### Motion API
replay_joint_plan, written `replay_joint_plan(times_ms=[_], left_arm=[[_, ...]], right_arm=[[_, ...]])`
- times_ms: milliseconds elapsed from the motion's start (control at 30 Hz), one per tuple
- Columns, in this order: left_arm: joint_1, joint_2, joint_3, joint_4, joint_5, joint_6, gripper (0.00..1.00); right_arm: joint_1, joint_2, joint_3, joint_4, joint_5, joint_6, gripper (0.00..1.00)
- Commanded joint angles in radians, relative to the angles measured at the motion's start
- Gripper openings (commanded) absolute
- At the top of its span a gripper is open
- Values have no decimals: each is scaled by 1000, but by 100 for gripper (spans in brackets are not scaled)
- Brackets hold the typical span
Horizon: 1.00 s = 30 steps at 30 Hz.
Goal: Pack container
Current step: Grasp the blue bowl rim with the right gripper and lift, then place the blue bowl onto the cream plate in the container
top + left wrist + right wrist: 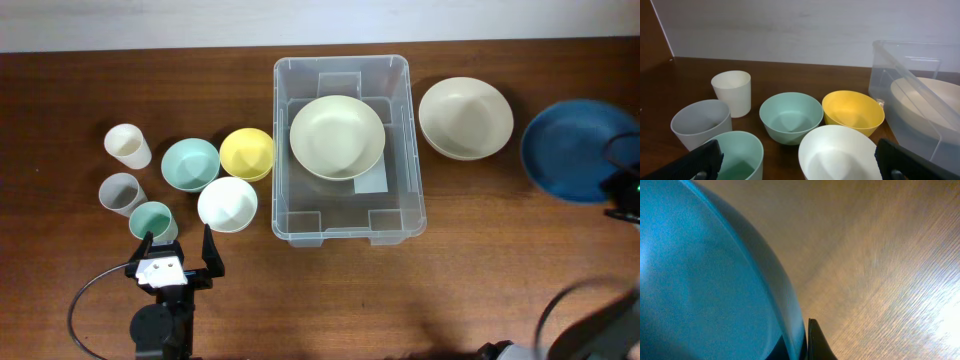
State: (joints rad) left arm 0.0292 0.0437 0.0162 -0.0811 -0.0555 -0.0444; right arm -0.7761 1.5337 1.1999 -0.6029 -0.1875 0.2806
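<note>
One cream bowl (337, 137) already inside container (345, 228), centre of desk (480, 290). Container likely light, stiff clear plastic, slick walls; take by rolled rim if shifting. Left tool (178, 246) spread wide, empty, beside teal cup (152, 218). Right tool (807, 342) clamped on blue bowl (572, 150) rim, at right.

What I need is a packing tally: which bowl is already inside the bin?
The big cream bowl in the clear bin. The other cream bowl, mint bowl, yellow bowl, white bowl and blue bowl are all outside it.
</note>
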Motion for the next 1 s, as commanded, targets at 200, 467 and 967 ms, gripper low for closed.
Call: replay_joint_plan(times_ms=[200,467,967], left_arm=[[-3,-6,-7,2,8,16,100],[-3,-6,-7,2,8,16,100],[-3,-6,-7,2,8,16,100]], right_arm=[[277,-360,33,9,-63,-2,4],[739,-242,33,179,157,-35,4],[1057,256,51,444,253,-112,4]])
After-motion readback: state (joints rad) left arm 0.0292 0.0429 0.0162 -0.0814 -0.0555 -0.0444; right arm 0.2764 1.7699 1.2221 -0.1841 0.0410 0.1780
